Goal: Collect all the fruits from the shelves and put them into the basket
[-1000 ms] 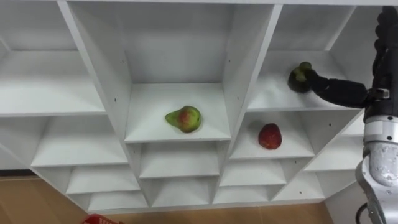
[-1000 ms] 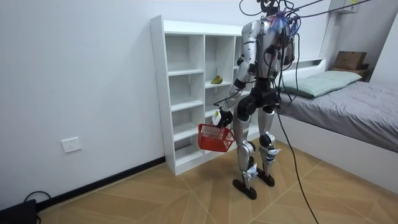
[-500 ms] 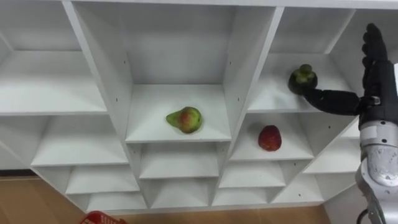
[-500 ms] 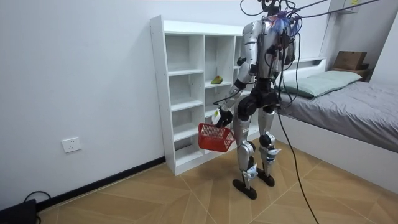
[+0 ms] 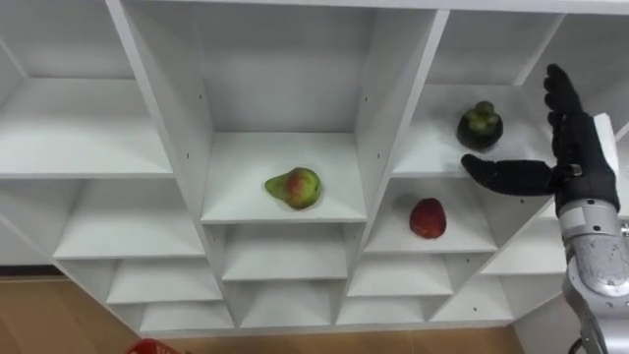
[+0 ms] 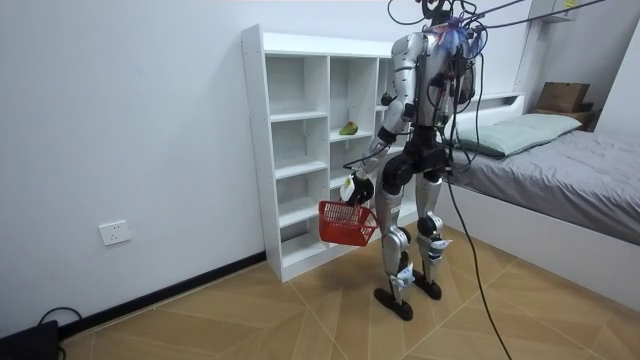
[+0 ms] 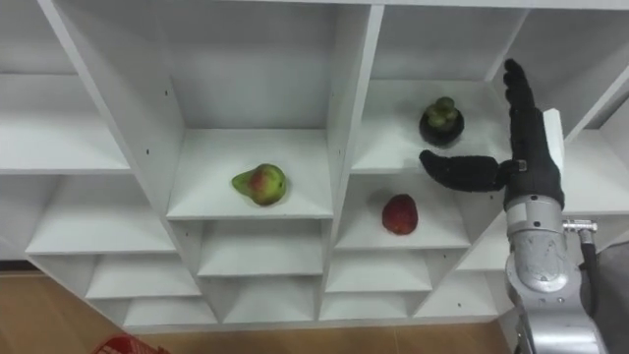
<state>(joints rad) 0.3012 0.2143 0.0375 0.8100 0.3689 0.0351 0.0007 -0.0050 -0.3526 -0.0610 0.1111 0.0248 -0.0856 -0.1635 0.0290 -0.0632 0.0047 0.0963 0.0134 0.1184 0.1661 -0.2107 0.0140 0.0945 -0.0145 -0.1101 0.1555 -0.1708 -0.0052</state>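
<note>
1. Pulled right hand back off dark fruit; fingers spread wide, holding nothing.
2. Left that fruit on upper right shelf; pear and red fruit unpicked too.
3. Gripping basket in left hand; grasp probably needs retrying.

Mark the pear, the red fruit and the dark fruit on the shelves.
pear (image 5: pixel 293 187), left eye view, middle of its body
red fruit (image 5: pixel 427 218), left eye view, centre of its front
dark fruit (image 5: pixel 480 129), left eye view, round body under its cap
</note>
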